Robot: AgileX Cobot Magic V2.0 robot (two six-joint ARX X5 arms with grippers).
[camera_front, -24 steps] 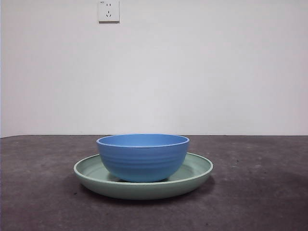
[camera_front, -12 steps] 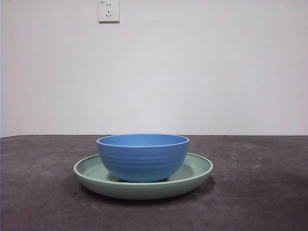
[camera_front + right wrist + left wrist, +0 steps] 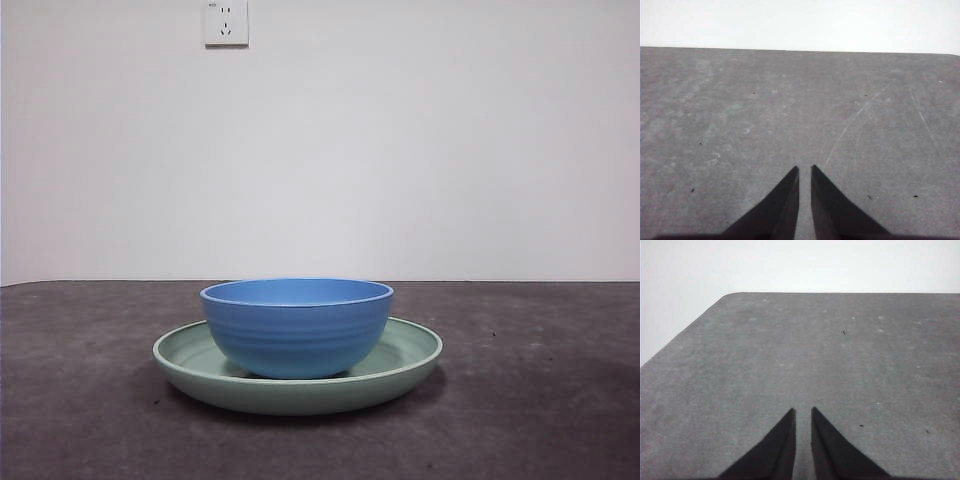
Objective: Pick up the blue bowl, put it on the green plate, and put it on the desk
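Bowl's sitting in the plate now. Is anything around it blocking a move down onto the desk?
Nothing visible does. The bowl sits in the plate, and the desk lies bare on both sides. Both wrist views show only desk; neither gripper is near the bowl.

The light in the room is soft and even, bright on the white wall (image 3: 400,150) with no hard glare. The blue bowl (image 3: 297,328) shows only a faint sheen along its ridges, and the green plate (image 3: 410,352) throws a thin, diffuse shadow onto the desk (image 3: 540,400) beneath its rim. The front view is sharp enough, slightly grainy. Both wrist views look washed out and greyish, the wall behind nearly blown white, the dark jaws at the bottom edge soft and blurred.
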